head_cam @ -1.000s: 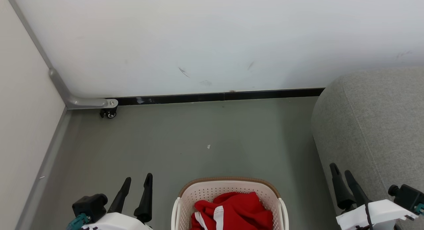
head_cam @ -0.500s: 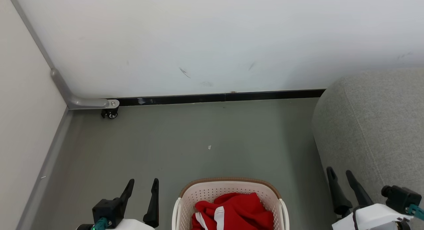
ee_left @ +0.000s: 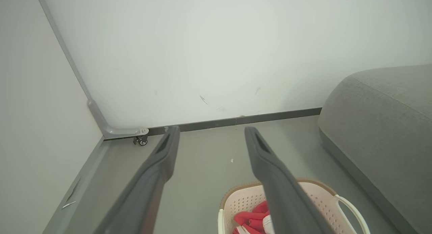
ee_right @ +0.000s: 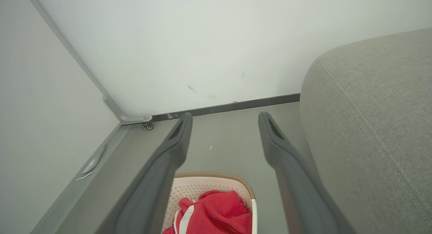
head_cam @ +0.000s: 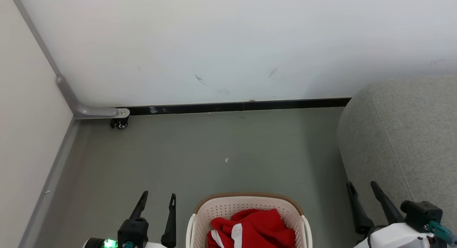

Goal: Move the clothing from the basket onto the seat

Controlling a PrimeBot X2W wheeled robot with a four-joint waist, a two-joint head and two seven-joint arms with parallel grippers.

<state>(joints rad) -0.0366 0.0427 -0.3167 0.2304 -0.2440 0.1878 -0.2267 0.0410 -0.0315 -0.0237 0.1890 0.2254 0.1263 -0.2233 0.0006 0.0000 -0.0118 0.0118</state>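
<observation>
Both grippers open and empty; clothing in the basket.
The basket (head_cam: 246, 196) is cream perforated plastic with rounded corners, a brown rim and looped side handles. It stands on the smooth grey-green floor (head_cam: 214, 144). The clothing (head_cam: 257, 223), soft crumpled red fabric with white stripes, lies inside it. The seat (head_cam: 403, 133), upholstered in coarse light-grey cloth with rounded edges and a stitched seam, stands just right of the basket. The left gripper (head_cam: 159, 194) hangs left of the basket and the right gripper (head_cam: 361, 184) in front of the seat. The tapered dark fingers of each are spread wide, holding nothing. Compared with one second earlier, the left gripper has shifted towards the basket and the right gripper has turned and shifted slightly left; basket and clothing are unchanged.
</observation>
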